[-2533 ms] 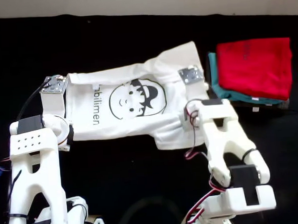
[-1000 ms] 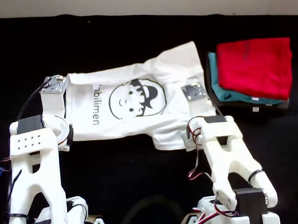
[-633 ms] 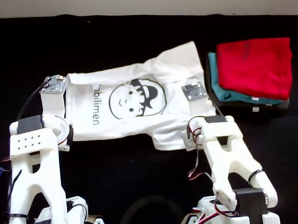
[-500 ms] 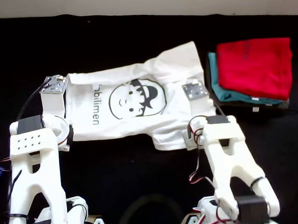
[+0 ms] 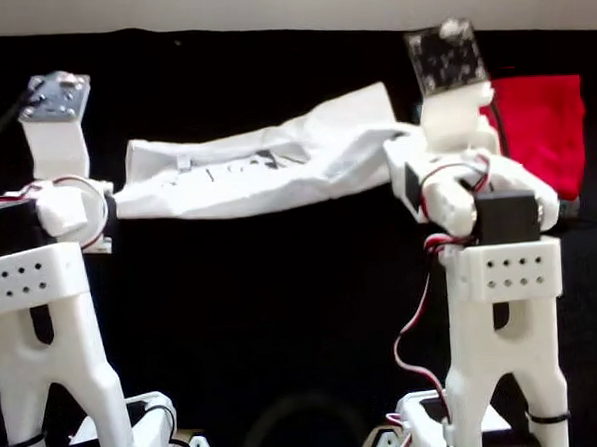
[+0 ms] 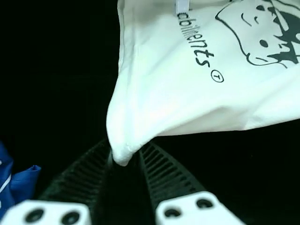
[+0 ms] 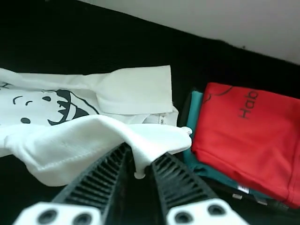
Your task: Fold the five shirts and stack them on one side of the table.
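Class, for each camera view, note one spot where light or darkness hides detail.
High view: the black table swallows any shadow under the white shirt. Left wrist view: glare flattens the shirt's folds near the left claw, whose dark fingers merge with the table. Right wrist view: the red shirt is evenly lit, without glare.

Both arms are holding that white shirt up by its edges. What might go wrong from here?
1. The left fingers pinch just a small corner of the white shirt; it may slip out, and the shirt would drop crooked.
2. The right fingers hold cloth close beside the folded red shirt; a swing that way might knock the stack askew.
3. The shirt sags between the arms, so it may land wrinkled.
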